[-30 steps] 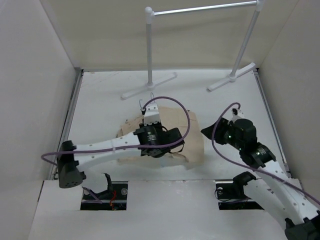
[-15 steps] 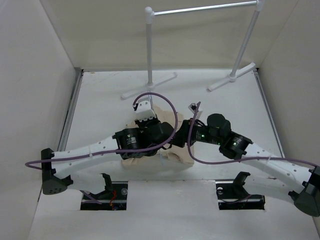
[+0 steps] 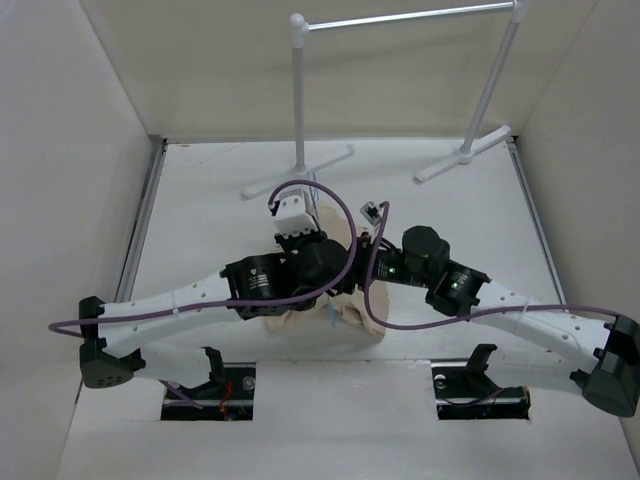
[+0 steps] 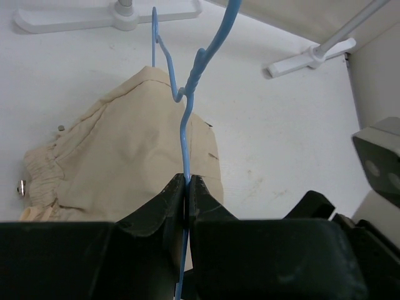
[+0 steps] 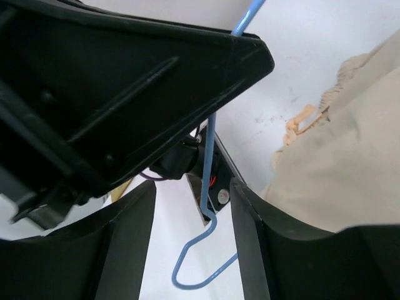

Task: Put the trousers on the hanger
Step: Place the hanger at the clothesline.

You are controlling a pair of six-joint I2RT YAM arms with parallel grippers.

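The beige trousers point(image 3: 357, 322) hang over the hanger's lower bar under both arms; they also show in the left wrist view point(image 4: 119, 162) and the right wrist view point(image 5: 350, 169). The hanger point(image 4: 185, 125) is thin blue wire, held upright. My left gripper point(image 4: 187, 182) is shut on the hanger's wire. In the right wrist view the wire point(image 5: 208, 156) runs down between the fingers of my right gripper point(image 5: 192, 209), which is open around it without touching. In the top view the two grippers meet over the trousers, and only a short piece of blue wire point(image 3: 329, 317) shows.
A white clothes rack point(image 3: 298, 90) with a metal bar stands at the back of the table; its feet point(image 4: 106, 15) lie just beyond the trousers. White walls close in both sides. The left arm's black body point(image 5: 112, 81) fills the upper left of the right wrist view.
My right arm has swung in from the right side to the left gripper, its fingers now around the hanger wire. The left gripper has shifted slightly and keeps its hold.
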